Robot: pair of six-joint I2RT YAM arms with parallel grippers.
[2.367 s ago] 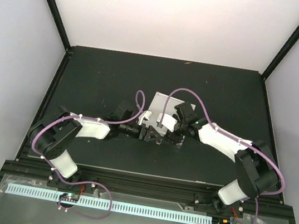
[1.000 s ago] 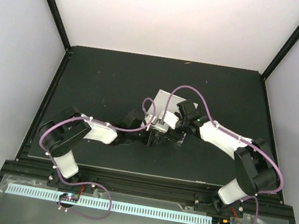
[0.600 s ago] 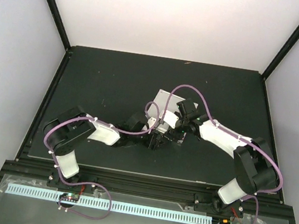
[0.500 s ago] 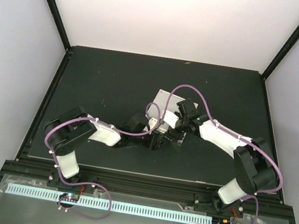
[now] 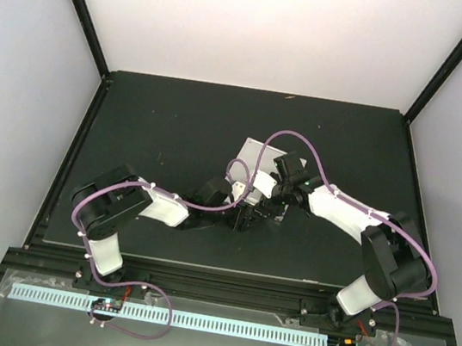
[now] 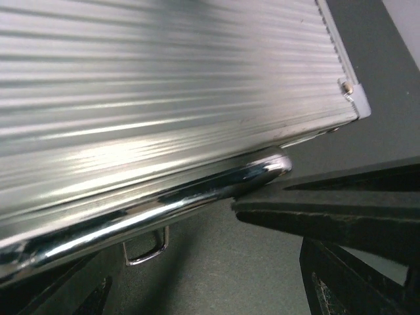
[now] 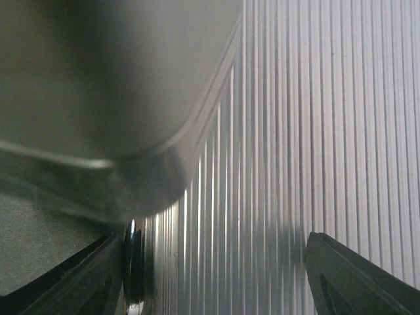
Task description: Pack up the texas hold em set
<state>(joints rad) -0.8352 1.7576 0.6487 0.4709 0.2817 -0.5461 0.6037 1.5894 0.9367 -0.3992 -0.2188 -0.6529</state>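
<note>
Enclosure: a dark matte bench (image 5: 178,122) is sitting inside pale, plain walls (image 5: 261,30), with black frame posts (image 5: 78,2) running up at the back corners. A black rail (image 5: 223,287) is closing off the near edge, and a white slotted strip (image 5: 208,323) is lying in front of it. Purple cables (image 5: 299,139) are looping over both arms.

Task item: the silver ribbed briefcase (image 5: 253,153) is lying near the middle of the bench, set at an angle to the bench edges, with both arms converging on its near side. No chips, dice or cards are showing in any view.

Left gripper (image 6: 169,254): it is standing spread at the near side of the briefcase. One dark finger (image 6: 341,220) of the right gripper is reaching in from the right, its tip right at the end of the chrome handle (image 6: 164,203), which is running along the case edge. The left gripper's own two fingers are showing only at the lower corners. A small wire loop (image 6: 146,249) is hanging below the handle. Whether the right gripper's finger is actually touching the handle cannot be told.

Right gripper (image 7: 215,262): it is standing spread, with a finger (image 7: 354,275) at each lower corner and the ribbed aluminium filling the space between. A smooth grey shape (image 7: 98,79) is blurring the upper left of that view; it cannot be identified. Neither gripper is visibly pinching anything.
</note>
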